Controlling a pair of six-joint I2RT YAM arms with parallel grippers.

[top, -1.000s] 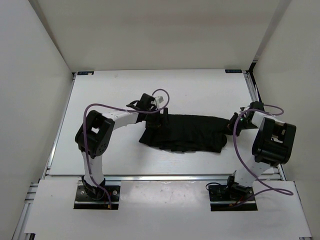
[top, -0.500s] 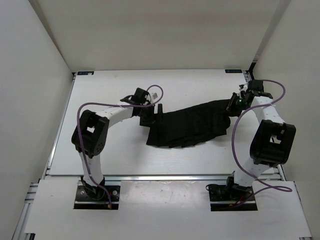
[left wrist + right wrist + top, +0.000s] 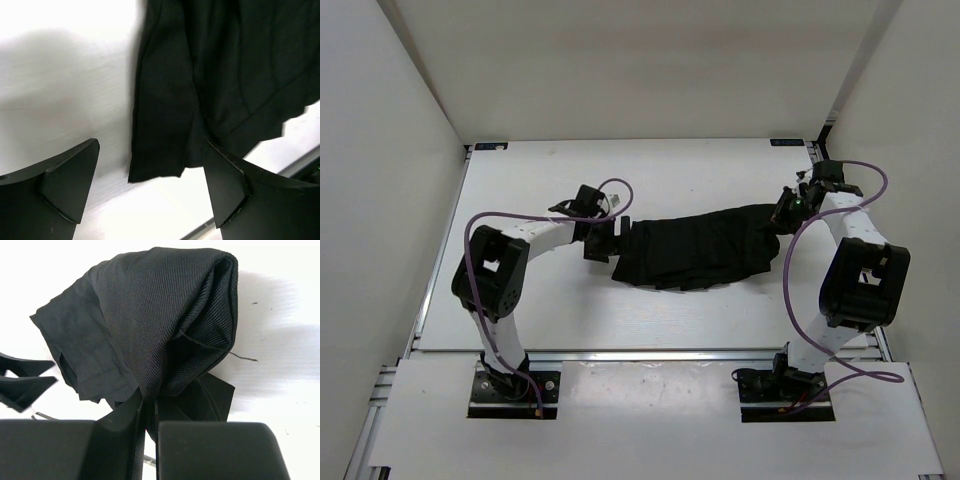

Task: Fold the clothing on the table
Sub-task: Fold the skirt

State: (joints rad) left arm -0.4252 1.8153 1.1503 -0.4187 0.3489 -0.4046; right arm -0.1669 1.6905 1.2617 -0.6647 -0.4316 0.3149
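clothing [image 3: 695, 250], a black skirt of soft matte cloth, lies as a long, narrow, rumpled band across the middle of the worktop [image 3: 540, 180], with a stepped, pleated edge along its near side; in the right wrist view the weave shows a fine diagonal rib and 1 loose thread trails from a rounded fold

its long axis runs left to right, bowing a little toward the near edge in the middle; the right end climbs toward the far right, where the right pincer [image 3: 782, 213] is pressed together on a bunched corner, holding it well above the surface; the left end lies flat, its square corner pointing toward the near left

the left pincer [image 3: 603, 240] hangs at that left end with its jaws spread wide, holding nothing

the worktop is plain white with soft shadows under the arms, framed by an aluminium rail [image 3: 650, 352], and 3 bare white walls [image 3: 620, 60] enclose it
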